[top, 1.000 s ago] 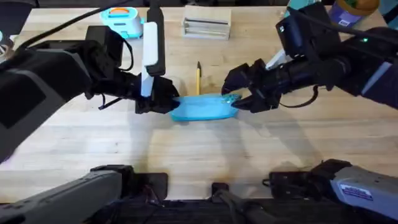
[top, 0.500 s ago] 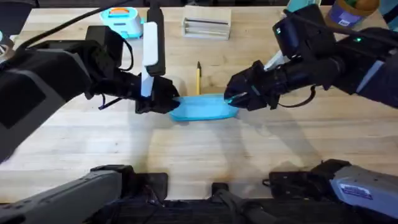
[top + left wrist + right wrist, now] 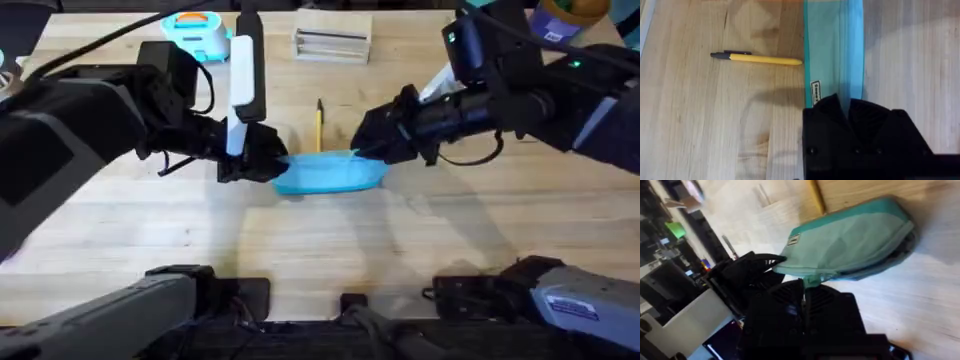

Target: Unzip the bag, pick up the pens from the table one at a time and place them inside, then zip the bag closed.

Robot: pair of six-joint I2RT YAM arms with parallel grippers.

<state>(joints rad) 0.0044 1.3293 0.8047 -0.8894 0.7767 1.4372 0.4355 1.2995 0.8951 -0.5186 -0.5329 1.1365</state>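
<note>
Left end effector [image 3: 262,160]: clamped on the near end of the bag [image 3: 330,172], holding it up above the bench [image 3: 330,250]. In your left wrist view the turquoise fabric runs straight out from between the fingers.

One pen [image 3: 319,124] counted, yellow with a dark tip, lying on the bench just beyond the bag, clear of both end effectors. One bag.

Right end effector [image 3: 372,150]: at the bag's far end, closed on a small bit of turquoise at the zipper edge; most likely the pull tab, judging by your right wrist view.

Step in hand: unzipping, it appears. A dark gap seems to show along the bag's edge in the right wrist view, so the zipper may be partly open.

Next move calls for drawing the pull along the zipper line toward the left end effector while you keep that anchor firm.
</note>
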